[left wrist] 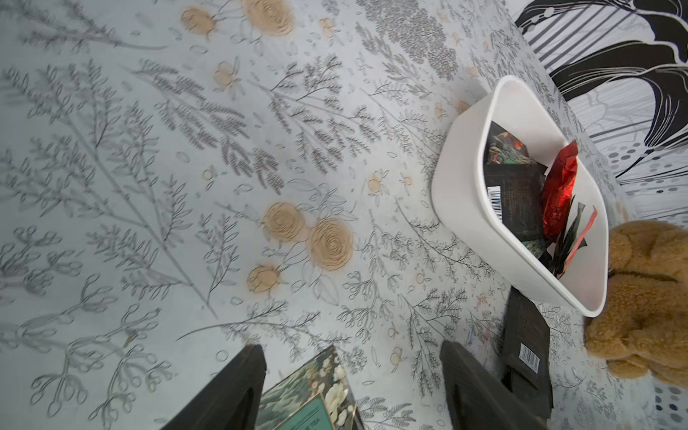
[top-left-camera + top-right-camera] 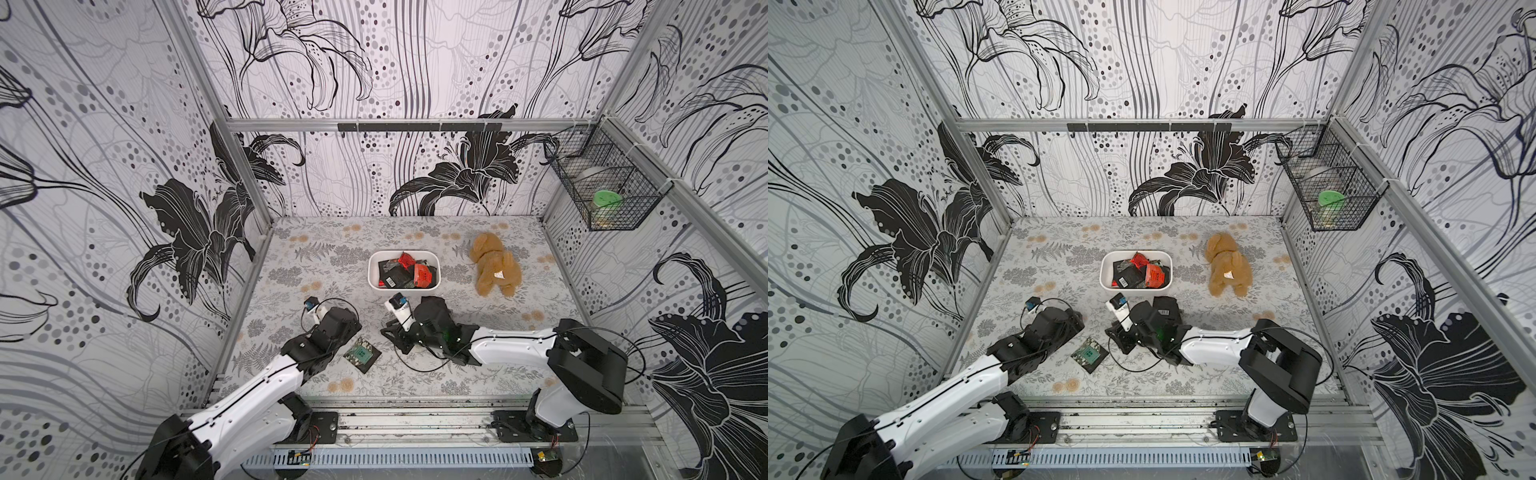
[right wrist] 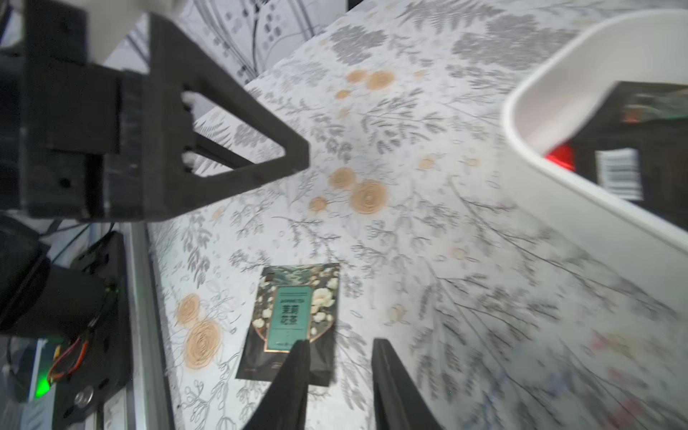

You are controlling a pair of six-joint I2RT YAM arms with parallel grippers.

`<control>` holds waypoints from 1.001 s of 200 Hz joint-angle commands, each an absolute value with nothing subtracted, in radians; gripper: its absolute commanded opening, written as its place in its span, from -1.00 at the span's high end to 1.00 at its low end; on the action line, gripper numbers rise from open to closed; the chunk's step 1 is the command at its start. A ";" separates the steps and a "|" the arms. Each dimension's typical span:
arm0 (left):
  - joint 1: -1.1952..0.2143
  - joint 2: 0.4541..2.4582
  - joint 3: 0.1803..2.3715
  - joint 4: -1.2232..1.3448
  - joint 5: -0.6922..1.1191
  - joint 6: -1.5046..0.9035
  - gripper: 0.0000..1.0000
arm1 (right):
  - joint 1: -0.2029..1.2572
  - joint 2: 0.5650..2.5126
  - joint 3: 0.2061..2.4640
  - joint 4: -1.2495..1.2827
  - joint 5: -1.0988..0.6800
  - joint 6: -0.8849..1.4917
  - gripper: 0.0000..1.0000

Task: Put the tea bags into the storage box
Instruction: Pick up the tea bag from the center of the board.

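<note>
left fingers [image 1: 245,372] gape wide, empty, above the green-label tea bag [image 3: 290,316] toward the front edge of the counter [image 2: 478,374]; right fingers [image 3: 294,376], narrowly parted, empty, crowd it: arms may collide.

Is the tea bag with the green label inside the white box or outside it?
Outside. The green-label tea bag lies flat on the table, well apart from the storage box.

Storage box [image 2: 372,274] looks smooth plastic; tea bags [image 2: 399,276] foil (red ones glossy).
</note>
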State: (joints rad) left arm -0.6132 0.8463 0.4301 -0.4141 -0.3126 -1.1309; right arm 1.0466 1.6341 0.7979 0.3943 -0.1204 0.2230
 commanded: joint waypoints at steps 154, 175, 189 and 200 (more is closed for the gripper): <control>-0.608 0.703 0.231 -0.412 -0.161 -1.287 -0.49 | 1.118 1.971 1.125 -0.050 -0.008 0.071 0.91; -0.608 0.670 0.222 -0.433 -0.151 -1.300 -0.48 | 1.118 1.979 1.131 -0.060 -0.002 0.069 0.93; -0.608 0.641 0.205 -0.422 -0.125 -1.304 -0.46 | 1.120 1.984 1.136 -0.064 0.000 0.070 0.95; -0.608 0.618 0.186 -0.408 -0.107 -1.303 -0.44 | 1.120 1.988 1.141 -0.069 0.000 0.071 0.98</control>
